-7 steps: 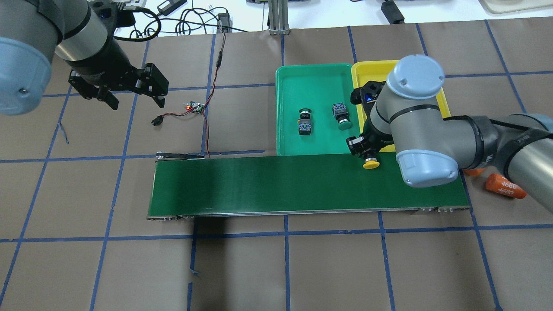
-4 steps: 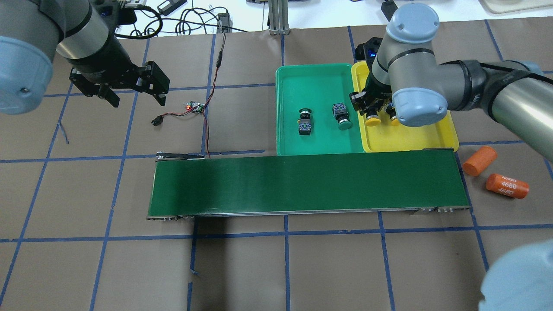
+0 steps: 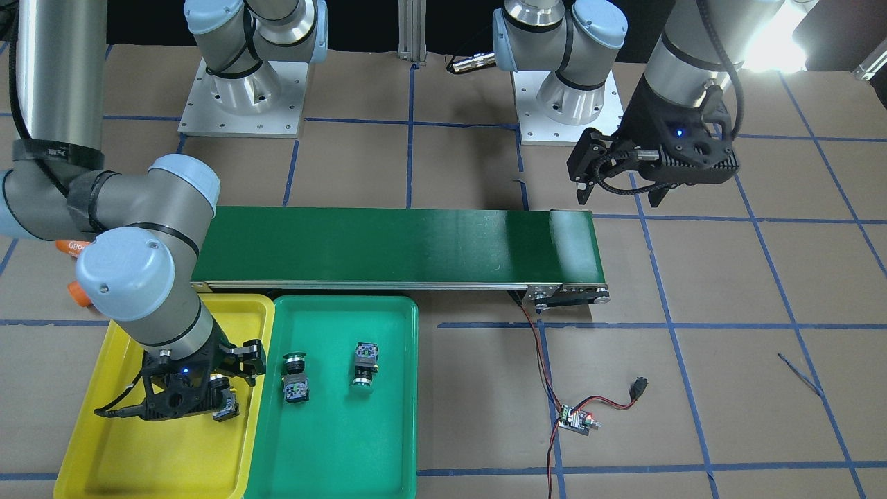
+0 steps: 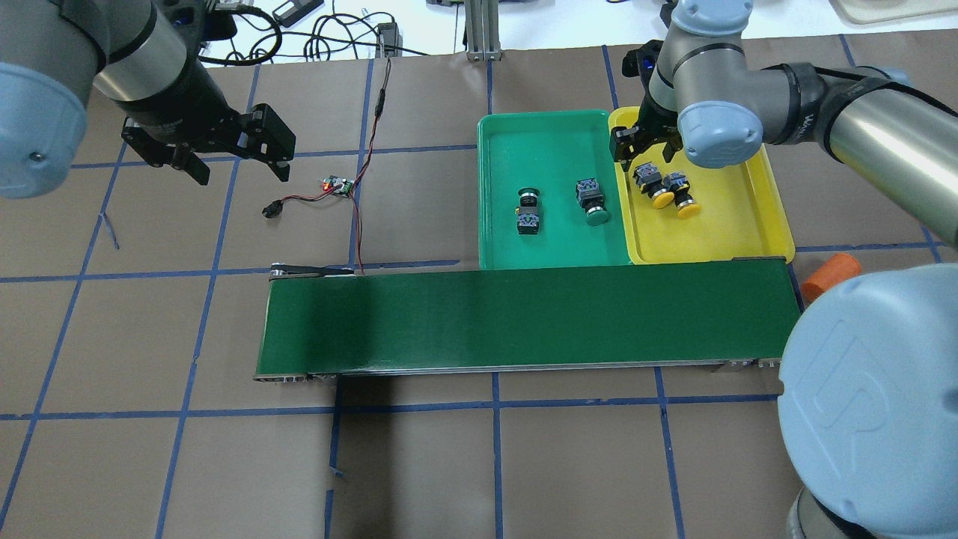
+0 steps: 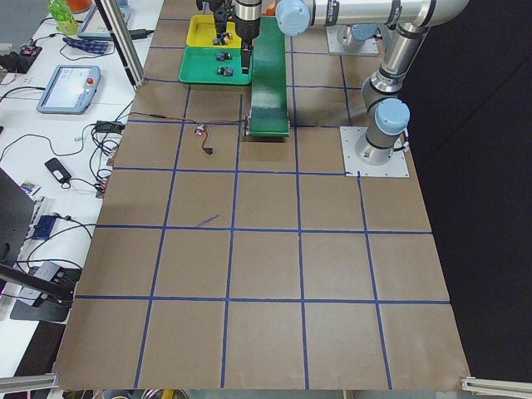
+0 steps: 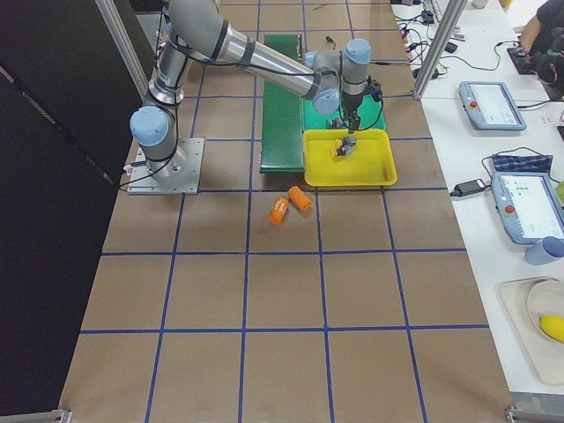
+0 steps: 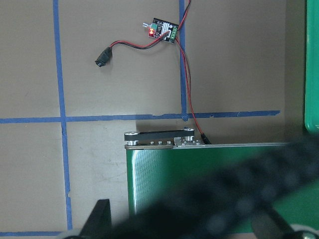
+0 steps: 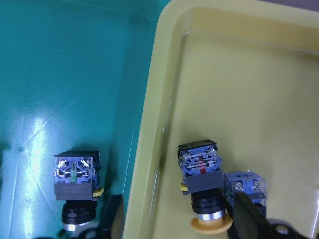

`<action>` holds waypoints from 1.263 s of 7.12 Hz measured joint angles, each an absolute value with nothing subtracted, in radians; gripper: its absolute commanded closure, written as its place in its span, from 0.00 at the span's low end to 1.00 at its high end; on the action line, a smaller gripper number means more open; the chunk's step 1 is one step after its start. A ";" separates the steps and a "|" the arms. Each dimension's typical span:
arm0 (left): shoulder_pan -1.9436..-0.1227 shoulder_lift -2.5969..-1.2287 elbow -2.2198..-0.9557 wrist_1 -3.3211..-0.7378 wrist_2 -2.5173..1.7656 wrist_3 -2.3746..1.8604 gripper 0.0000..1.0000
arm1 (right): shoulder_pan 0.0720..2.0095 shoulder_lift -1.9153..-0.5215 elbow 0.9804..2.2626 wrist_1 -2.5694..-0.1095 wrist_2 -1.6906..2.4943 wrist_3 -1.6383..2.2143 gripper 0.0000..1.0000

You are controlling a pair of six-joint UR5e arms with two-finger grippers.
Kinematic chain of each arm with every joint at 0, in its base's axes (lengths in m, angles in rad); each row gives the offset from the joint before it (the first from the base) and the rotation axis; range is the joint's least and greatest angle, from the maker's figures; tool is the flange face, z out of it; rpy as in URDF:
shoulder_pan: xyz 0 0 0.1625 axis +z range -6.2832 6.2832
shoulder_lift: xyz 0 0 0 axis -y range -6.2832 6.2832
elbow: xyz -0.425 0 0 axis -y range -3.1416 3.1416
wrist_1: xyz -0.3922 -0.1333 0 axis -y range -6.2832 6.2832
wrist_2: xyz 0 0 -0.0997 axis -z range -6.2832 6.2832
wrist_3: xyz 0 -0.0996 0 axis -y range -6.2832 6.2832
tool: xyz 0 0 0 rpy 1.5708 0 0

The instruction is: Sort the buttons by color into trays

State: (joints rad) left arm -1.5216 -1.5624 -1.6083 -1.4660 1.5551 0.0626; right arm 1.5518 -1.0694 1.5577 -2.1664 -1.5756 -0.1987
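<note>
Two yellow buttons (image 4: pixel 650 182) (image 4: pixel 681 198) lie side by side on their sides at the far left of the yellow tray (image 4: pixel 748 232). The right wrist view shows both yellow buttons (image 8: pixel 202 172) close up, caps pointing toward the belt. My right gripper (image 4: pixel 644 150) hovers open just above and beyond them, holding nothing. Two green buttons (image 4: pixel 529 209) (image 4: pixel 591 201) lie in the green tray (image 4: pixel 554 135). My left gripper (image 4: pixel 239 178) hangs open and empty over the table far to the left.
The dark-green conveyor belt (image 4: pixel 524 322) runs along the near side of both trays. An orange cylinder (image 4: pixel 831 273) lies off the belt's right end. A small controller board (image 4: pixel 337 186) with red wires lies near my left gripper.
My right gripper carried a yellow button from the belt's edge into the yellow tray, let it go beside the other yellow button, and drew back toward the far rim. The left arm barely moved.
</note>
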 measured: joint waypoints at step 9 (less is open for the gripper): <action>-1.520 -1.545 -1.612 -1.517 1.551 0.053 0.00 | 1.639 -1.636 1.593 -1.569 -1.577 -0.018 0.00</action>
State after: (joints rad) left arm -1.5197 -1.5447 -1.6120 -1.5174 1.5511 0.0527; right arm 1.6390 -1.6359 1.5934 -1.5692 -1.5771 -0.0178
